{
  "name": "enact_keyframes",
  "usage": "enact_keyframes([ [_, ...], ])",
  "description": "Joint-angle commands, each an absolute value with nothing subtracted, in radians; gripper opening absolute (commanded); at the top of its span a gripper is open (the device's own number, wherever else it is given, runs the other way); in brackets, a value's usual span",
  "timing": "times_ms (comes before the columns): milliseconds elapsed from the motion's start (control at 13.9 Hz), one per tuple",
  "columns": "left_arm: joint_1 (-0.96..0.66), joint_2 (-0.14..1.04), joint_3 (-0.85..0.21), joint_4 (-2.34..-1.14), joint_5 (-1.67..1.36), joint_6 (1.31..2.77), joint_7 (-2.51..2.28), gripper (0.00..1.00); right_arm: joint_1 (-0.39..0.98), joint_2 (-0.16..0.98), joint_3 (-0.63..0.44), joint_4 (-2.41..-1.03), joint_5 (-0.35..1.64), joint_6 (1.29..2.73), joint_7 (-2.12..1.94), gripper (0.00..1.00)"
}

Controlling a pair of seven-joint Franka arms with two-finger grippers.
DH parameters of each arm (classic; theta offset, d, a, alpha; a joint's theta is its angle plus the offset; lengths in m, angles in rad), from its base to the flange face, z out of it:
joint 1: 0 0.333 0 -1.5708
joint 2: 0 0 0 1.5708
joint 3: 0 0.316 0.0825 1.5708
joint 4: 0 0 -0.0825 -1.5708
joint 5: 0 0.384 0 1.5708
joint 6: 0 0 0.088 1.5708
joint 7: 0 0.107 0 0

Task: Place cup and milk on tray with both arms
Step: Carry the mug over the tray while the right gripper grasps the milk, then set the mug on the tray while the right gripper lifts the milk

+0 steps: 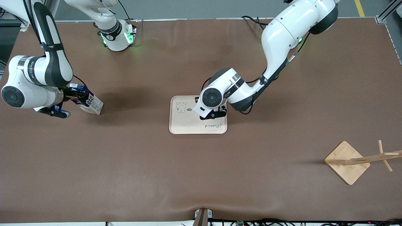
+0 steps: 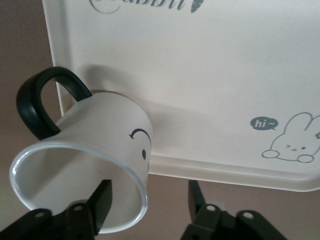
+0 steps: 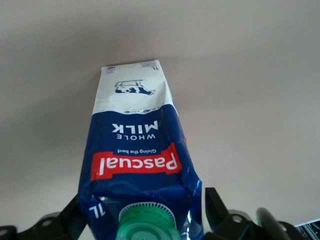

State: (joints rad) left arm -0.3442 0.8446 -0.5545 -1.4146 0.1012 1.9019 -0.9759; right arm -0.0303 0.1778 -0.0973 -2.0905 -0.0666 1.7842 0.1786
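Left pincer point(image 2: 149, 205), jaws apart, straddles the cup point(image 2: 82, 162) wall on the tray point(image 2: 210, 90); withdraw straight upward. Right pincer point(image 3: 142, 212) brackets the milk point(image 3: 137, 150); not yet clamping it.

Between my right jaws, the milk point(image 3: 137, 160) reads "Pascual", "Giving the best", "WHOLE MILK", "1L". Past my left jaws, the tray point(image 2: 210, 75) shows a "hi~" bubble.
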Motion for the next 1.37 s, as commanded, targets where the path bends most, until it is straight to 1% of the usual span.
enact_keyframes([
  [0,-0.351,0.830,-0.554,-1.379,0.103,1.875,-0.960,1.00,-0.031,0.146,-0.091,-2.118,-0.038,1.789,0.198,0.33],
  [72,-0.351,0.813,-0.554,-1.378,0.103,1.844,-0.960,1.00,-0.031,0.147,-0.092,-2.115,-0.035,1.787,0.198,0.16],
  [144,-0.345,0.795,-0.554,-1.373,0.104,1.813,-0.960,1.00,-0.032,0.146,-0.091,-2.112,-0.034,1.784,0.198,0.14],
  [289,-0.328,0.741,-0.552,-1.362,0.106,1.740,-0.956,1.00,-0.029,0.140,-0.091,-2.093,-0.034,1.763,0.198,0.13],
  [361,-0.305,0.706,-0.552,-1.362,0.106,1.712,-0.951,1.00,-0.026,0.141,-0.091,-2.041,-0.032,1.706,0.198,0.12],
  [505,-0.244,0.625,-0.552,-1.365,0.110,1.695,-0.882,1.00,0.015,0.147,-0.091,-1.909,-0.002,1.581,0.202,0.12],
  [649,-0.178,0.562,-0.551,-1.368,0.115,1.651,-0.818,1.00,0.099,0.161,-0.091,-1.728,0.031,1.443,0.274,0.12],
  [722,-0.149,0.522,-0.552,-1.368,0.164,1.648,-0.781,1.00,0.145,0.193,-0.091,-1.638,0.031,1.404,0.291,0.12],
  [866,-0.071,0.471,-0.554,-1.368,0.213,1.646,-0.688,1.00,0.227,0.242,-0.091,-1.531,0.032,1.399,0.291,0.11],
  [1010,-0.008,0.433,-0.552,-1.370,0.218,1.612,-0.619,1.00,0.343,0.294,-0.091,-1.474,0.028,1.408,0.310,0.09],
  [1155,0.058,0.398,-0.552,-1.371,0.225,1.589,-0.551,1.00,0.402,0.368,-0.091,-1.386,0.093,1.407,0.449,0.09],
  [1299,0.135,0.358,-0.552,-1.371,0.230,1.588,-0.477,1.00,0.451,0.420,-0.091,-1.348,0.196,1.407,0.581,0.09],
])
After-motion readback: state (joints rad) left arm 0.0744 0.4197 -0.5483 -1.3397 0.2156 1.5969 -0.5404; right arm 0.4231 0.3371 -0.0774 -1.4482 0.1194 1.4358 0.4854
